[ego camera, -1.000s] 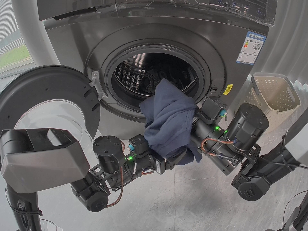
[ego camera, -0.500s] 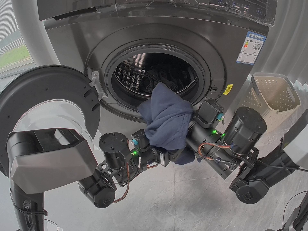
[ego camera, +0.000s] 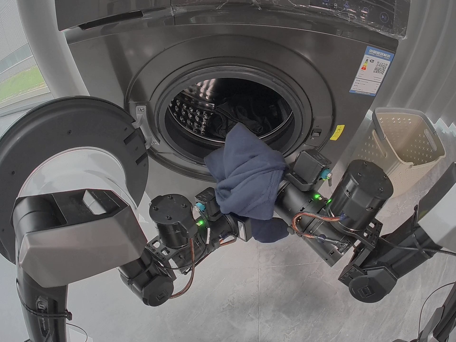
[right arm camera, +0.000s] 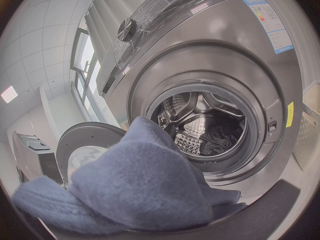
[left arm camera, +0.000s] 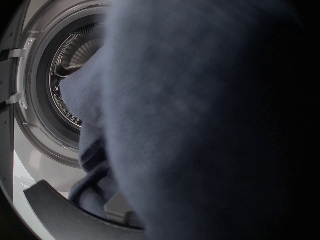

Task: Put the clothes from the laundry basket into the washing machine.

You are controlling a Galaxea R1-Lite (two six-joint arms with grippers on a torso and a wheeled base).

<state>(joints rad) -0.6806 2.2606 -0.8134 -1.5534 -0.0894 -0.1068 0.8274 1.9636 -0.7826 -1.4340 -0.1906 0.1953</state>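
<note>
- A grey tiled floor [ego camera: 285,300] lies under a dark front-loading washing machine [ego camera: 228,43]. Its round door [ego camera: 71,129] stands swung open on my left, and a beige laundry basket [ego camera: 408,138] stands against its right side.
- The navy garment [ego camera: 247,176] hangs bunched before the drum [ego camera: 190,115]. Its top fold is at the lower rim of the opening, the bulk is outside, and a tail droops between my two arms.
- The garment lies draped over both arm ends. The left gripper [ego camera: 243,228] sits at its lower edge and the right gripper [ego camera: 284,191] at its right side. Cloth covers both, so I cannot tell how wide either is set or whether it has hold of the fabric.
- Some dark clothes [right arm camera: 220,137] are heaped low in the drum.
- I judge the garment soft, thick and limp. It looks light enough to lift and not slippery, but its loose tail could snag on the door seal.
- The bunched middle looks like the best hold, as it keeps the tails short while the top fold goes over the rim.
</note>
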